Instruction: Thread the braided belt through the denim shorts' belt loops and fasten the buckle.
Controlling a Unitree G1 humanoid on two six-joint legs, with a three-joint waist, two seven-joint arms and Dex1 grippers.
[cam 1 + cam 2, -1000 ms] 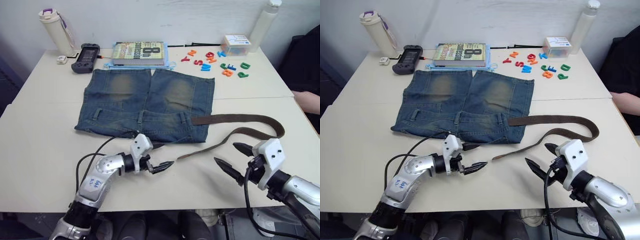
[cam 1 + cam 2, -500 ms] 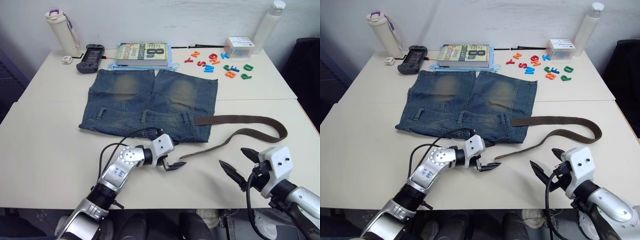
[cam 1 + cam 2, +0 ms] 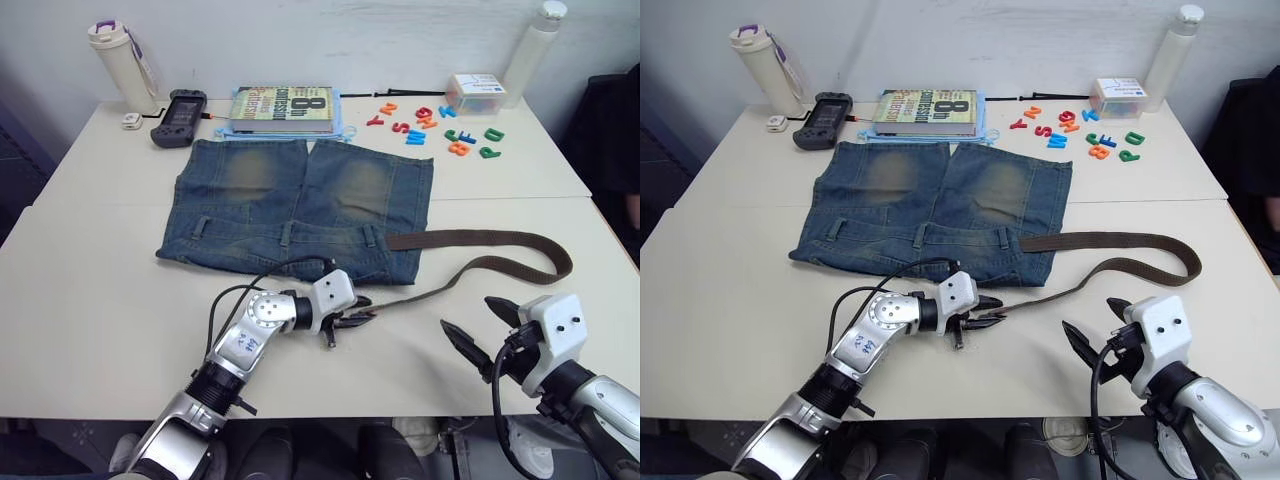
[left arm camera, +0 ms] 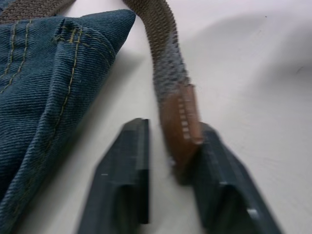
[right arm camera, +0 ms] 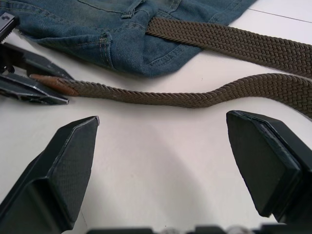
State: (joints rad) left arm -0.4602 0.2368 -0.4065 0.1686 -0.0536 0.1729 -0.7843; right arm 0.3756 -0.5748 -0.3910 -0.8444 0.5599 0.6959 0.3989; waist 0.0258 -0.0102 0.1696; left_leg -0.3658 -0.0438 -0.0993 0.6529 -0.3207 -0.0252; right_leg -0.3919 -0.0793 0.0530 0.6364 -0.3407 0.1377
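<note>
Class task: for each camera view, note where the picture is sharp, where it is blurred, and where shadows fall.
Left wrist view: the denim shorts are crisp, while the belt tip and the left claw blur. Right wrist view: the belt weave is sharp, and the right claw fingers are sharp too. Eye views: even light, with a faint shadow under the left claw.

Belt (image 3: 480, 240) right of shorts (image 3: 300, 205) — on table (image 3: 90, 300)
</note>
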